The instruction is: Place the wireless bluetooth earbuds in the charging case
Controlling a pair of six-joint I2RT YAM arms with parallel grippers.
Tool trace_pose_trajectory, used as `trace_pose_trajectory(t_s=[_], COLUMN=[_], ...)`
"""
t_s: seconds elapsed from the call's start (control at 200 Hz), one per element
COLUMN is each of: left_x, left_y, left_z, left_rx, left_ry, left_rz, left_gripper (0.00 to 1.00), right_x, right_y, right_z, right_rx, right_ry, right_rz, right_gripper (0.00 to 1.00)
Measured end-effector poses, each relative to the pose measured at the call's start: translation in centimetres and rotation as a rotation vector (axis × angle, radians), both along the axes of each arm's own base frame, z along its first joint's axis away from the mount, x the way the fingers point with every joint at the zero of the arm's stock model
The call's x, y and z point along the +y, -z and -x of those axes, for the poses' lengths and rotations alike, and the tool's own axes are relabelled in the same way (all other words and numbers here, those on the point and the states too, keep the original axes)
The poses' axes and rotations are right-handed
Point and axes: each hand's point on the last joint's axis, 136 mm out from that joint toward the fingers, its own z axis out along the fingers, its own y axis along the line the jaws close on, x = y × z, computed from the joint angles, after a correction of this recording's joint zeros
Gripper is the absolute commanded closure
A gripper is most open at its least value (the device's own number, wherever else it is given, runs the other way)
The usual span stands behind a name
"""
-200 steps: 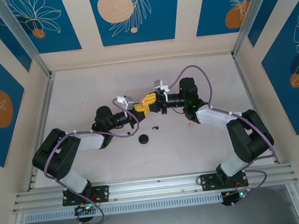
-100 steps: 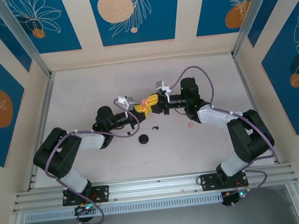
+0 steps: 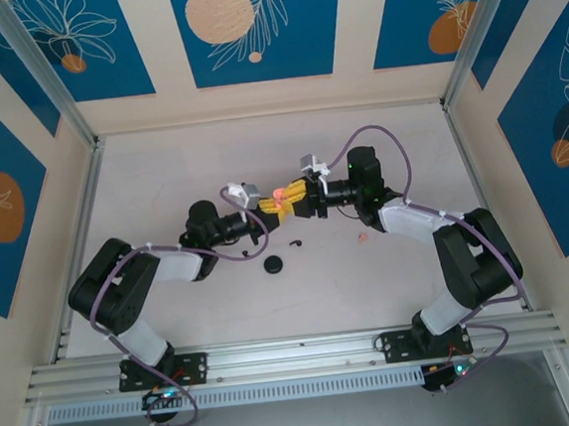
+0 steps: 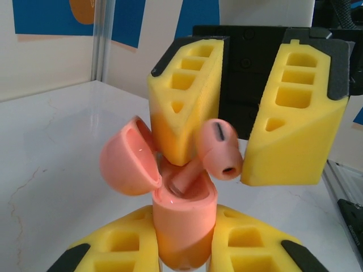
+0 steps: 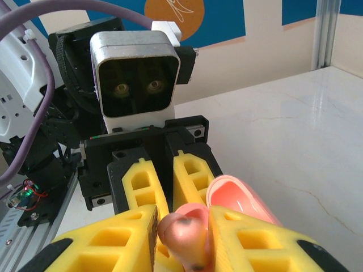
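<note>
My left gripper (image 4: 184, 229) is shut on the pink charging case (image 4: 182, 212), which stands upright with its lid (image 4: 127, 165) swung open. A pale pink earbud (image 4: 218, 148) leans in the case's mouth, stem down in a slot and head sticking out. My right gripper (image 4: 218, 170) reaches in from the far side, its yellow fingers (image 4: 292, 122) slightly apart on either side of the bud's head. From the right wrist the same earbud (image 5: 184, 238) sits between my right gripper (image 5: 182, 226) fingertips. In the overhead view the two grippers meet over the case (image 3: 279, 192) above the table's middle.
On the table lie a black earbud (image 3: 294, 242), a small black piece (image 3: 243, 252), a round black object (image 3: 273, 265) and a pale pink bud (image 3: 362, 234). A metal rail (image 3: 297, 356) runs along the near edge, and walls close the other sides.
The right gripper's jaws have widened a little around the pink earbud. Both grippers and the case have drifted slightly right.
</note>
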Motion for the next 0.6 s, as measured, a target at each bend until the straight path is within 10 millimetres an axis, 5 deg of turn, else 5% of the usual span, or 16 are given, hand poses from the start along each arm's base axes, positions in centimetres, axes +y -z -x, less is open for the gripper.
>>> trace_pose_trajectory(t_s=[0.6], left_x=[-0.07], left_y=[0.33], left_z=[-0.29], left_rx=[-0.018], left_ry=[-0.007], left_rz=[-0.013], left_gripper=[0.88], right_x=[-0.11], right_y=[-0.18], right_z=[-0.40], right_rx=[0.018], right_ry=[0.009], right_rz=[0.010], right_gripper=[0.80])
